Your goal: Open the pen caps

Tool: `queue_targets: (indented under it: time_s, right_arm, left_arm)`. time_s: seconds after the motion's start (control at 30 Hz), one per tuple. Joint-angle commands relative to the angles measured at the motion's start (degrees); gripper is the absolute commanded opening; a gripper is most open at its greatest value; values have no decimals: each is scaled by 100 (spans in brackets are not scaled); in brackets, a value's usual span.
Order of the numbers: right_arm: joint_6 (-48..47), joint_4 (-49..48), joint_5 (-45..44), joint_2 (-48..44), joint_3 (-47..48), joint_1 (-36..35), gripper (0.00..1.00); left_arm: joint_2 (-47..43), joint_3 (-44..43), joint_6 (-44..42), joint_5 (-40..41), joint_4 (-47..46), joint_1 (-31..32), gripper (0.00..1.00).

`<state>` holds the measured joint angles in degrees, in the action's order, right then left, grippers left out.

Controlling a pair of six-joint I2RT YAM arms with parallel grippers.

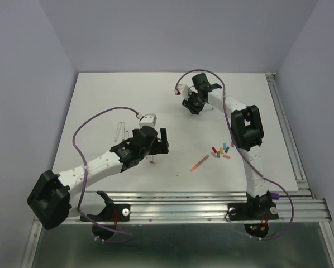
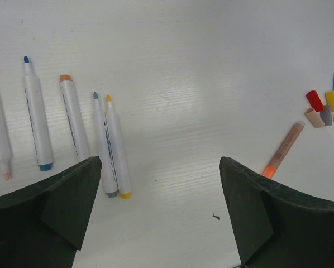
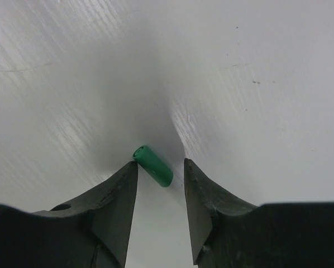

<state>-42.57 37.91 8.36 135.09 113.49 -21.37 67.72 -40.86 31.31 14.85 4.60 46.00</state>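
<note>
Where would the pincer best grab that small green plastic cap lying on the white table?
Across its middle, on the rounded sides, coming straight down from above. The small green plastic cap lies flat and diagonal in the gap of the open right pincer, so a slight wrist turn would likely square the grip to its long sides.

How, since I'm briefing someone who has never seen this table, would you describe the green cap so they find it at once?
On the white table, follow the right arm out to the far middle. There, between its open jaws, a short green cap lies on its side. It lies alone, whereas the other loose caps huddle in a multicoloured cluster near the orange pen.
</note>
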Motion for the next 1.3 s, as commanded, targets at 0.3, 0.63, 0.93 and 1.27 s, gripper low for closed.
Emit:
queue_targets:
  time_s: [0.3, 0.63, 0.93, 1.27]
  right_arm:
    - [-252, 366, 112, 255, -161, 80, 40]
    - [169, 245, 500, 54, -19, 80, 9]
    - [2862, -2635, 658, -2202, -2178, 71, 1]
    - [7576, -5512, 194, -4990, -5757, -394, 1]
  left_arm:
    - [57, -335, -64, 123, 102, -29, 99]
    - [22, -353, -81, 62, 85, -29, 99]
    - [-452, -133, 24, -281, -160, -29, 99]
    - [-620, 61, 24, -1450, -1268, 67, 99]
